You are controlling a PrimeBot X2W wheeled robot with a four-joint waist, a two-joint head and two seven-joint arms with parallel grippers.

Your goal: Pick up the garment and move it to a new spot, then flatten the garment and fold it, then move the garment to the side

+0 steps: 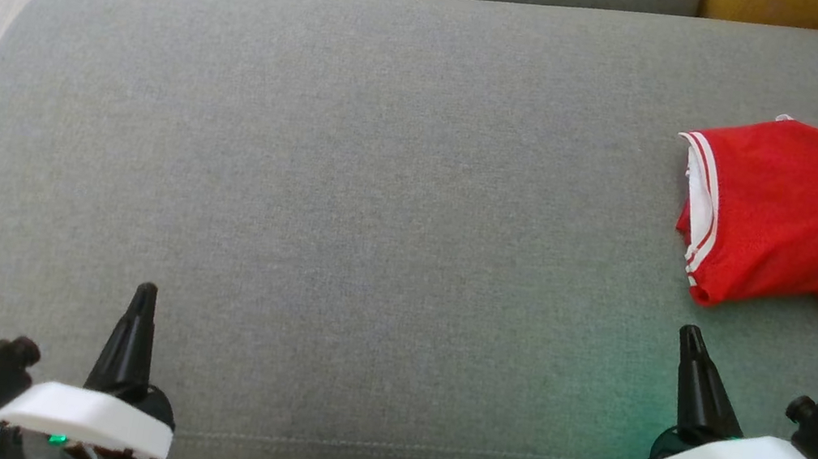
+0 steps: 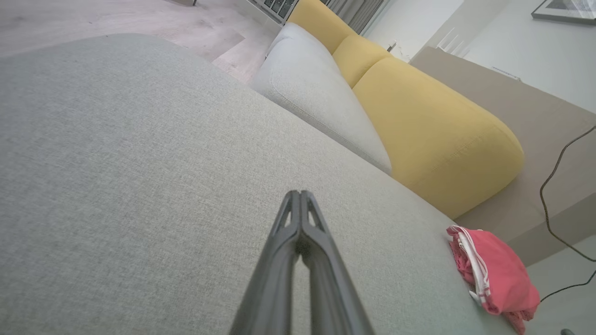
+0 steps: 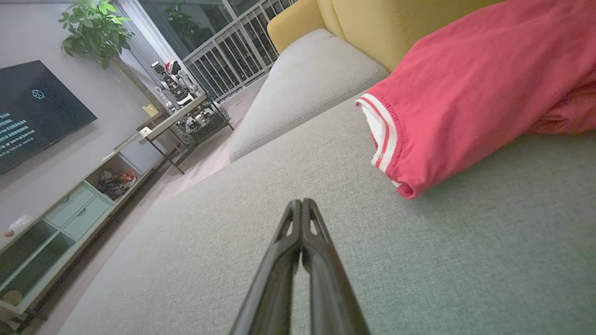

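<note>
Left gripper [image 1: 144,296], fingers clenched together and empty, hovers over a wide grey fabric sofa cushion [image 1: 381,200]. The right gripper [image 1: 690,336], likewise clenched on nothing, points toward the folded red garment with white-striped trim [image 1: 813,220] lying at the cushion's right end.

Soft even light, hardly any shadows. Little green glow on the grey cushion [image 1: 378,216], and wrist views warp toward the edges.

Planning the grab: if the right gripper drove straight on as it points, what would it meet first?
Probably the bare grey cushion, passing just left of the red garment; depth is unclear.
</note>
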